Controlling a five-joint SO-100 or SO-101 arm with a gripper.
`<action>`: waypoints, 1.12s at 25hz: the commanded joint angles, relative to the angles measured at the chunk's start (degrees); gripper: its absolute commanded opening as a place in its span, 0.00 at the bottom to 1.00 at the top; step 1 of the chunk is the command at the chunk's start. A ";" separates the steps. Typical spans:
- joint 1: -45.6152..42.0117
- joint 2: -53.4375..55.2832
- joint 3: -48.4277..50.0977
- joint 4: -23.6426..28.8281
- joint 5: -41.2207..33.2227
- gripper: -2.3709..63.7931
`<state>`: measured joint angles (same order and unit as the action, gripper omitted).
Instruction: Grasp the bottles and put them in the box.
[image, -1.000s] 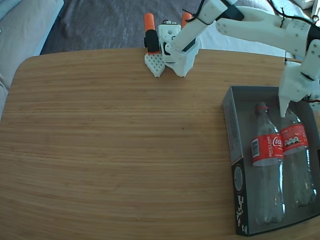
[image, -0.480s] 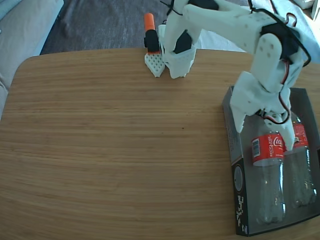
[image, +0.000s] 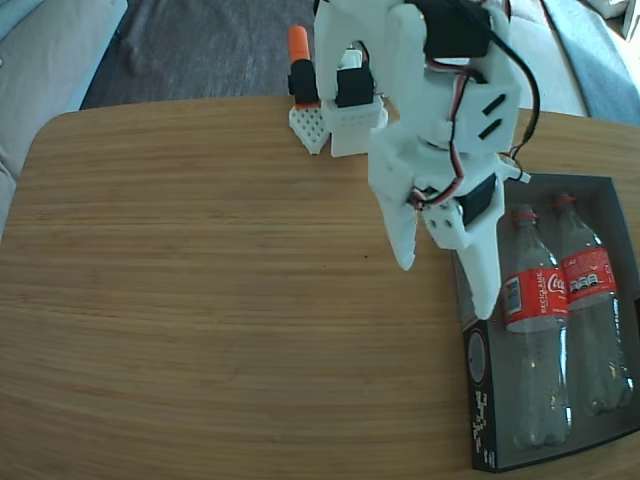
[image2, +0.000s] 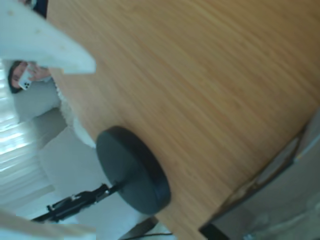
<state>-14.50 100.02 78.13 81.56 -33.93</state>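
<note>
Bottles (image: 555, 310) in box (image: 478, 375), claw (image: 445, 290) open

Clear bottles (image: 540, 330), red labels; box (image: 478, 385) dark grey inside, black-white outside; white hand (image: 447, 287).

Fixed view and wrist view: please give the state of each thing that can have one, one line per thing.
Left clear plastic Coca-Cola bottle with red label: lying flat in the box, red cap on.
Right clear plastic Coca-Cola bottle with red label: lying flat beside it, red cap on.
Shallow cardboard box, dark grey inside: open, holding both bottles.
White gripper: jaws open, empty, above the box's left edge.
Black round stand base: resting on the wooden table.
</note>
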 joint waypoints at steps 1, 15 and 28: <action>1.49 7.03 2.81 -3.16 0.26 0.45; 7.38 29.00 27.60 -13.62 0.26 0.04; 14.77 44.82 43.68 -15.64 19.34 0.03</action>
<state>0.00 141.59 121.11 66.62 -17.31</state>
